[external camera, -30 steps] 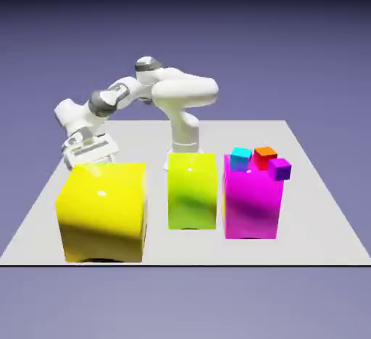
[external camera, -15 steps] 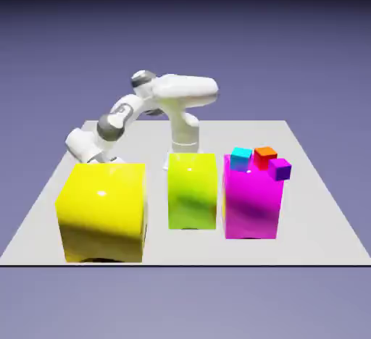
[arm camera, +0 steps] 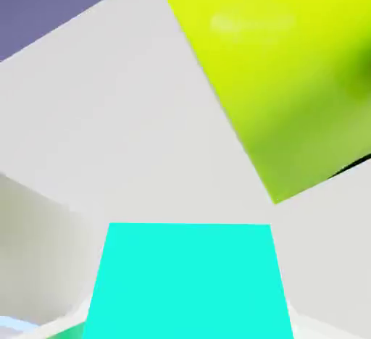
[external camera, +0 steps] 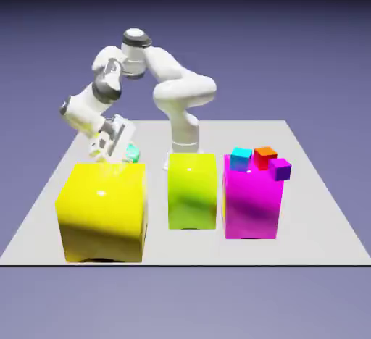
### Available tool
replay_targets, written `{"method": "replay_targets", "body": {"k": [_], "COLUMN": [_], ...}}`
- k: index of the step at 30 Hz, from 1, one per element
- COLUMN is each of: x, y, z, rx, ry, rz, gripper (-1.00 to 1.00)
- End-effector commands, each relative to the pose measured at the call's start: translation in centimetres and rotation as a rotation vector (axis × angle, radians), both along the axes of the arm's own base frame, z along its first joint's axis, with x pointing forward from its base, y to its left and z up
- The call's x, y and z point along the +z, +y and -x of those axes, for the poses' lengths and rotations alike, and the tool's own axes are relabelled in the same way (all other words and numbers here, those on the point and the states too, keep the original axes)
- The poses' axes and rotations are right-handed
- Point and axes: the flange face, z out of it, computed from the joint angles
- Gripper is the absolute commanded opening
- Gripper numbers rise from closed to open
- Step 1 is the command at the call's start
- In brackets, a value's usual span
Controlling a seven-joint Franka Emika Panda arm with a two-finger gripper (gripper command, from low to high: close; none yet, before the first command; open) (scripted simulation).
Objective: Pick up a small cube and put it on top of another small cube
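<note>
The small teal-green cube point(external camera: 131, 154) hangs just behind the top back edge of the big yellow block point(external camera: 101, 211), with my gripper point(external camera: 123, 152) shut on it. In the hand view that cube point(arm camera: 188, 279) fills the bottom middle and hides my fingertips. A bluer cyan small cube point(external camera: 240, 158), an orange-red one point(external camera: 265, 156) and a purple one point(external camera: 280, 169) sit on top of the magenta block point(external camera: 252, 203) at the exterior view's right.
A tall lime block point(external camera: 192, 189) stands between the yellow and magenta blocks; it shows at the hand view's upper right point(arm camera: 275, 62). All three big blocks rest on the grey table point(external camera: 311, 185).
My hand dipped out of sight behind the yellow block, then rose again with the teal-green cube held in it. The arm's elbow has lifted higher.
</note>
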Motion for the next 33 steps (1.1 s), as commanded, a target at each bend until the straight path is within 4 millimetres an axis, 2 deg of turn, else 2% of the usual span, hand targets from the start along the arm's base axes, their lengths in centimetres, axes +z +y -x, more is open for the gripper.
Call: {"method": "replay_targets", "body": {"k": [1,5,7,9,13,17,22,27,33], "x": [0.7,3.0,5.3,6.1,7.7,9.2,10.9,12.2,14.3], "y": [1.0,5.5,8.0,10.4,15.4,20.4,26.5,32.1,35.4], "z": [-0.4,-1.8,-4.9,-6.6,-9.4,-11.3,-12.4,-12.4,-12.4], "rx": [0.028,0.135,0.127,0.133,0.143,0.145,0.137,0.118,0.047], "ry": [0.041,0.196,0.138,0.068,-0.061,-0.178,-0.308,-0.421,-0.569], "rz": [0.01,0.056,0.07,0.053,0.014,-0.029,-0.083,-0.13,-0.189], "gripper": [-1.0,-1.0,-1.0,-1.0,-1.0,-1.0,-1.0,-1.0,-1.0]}}
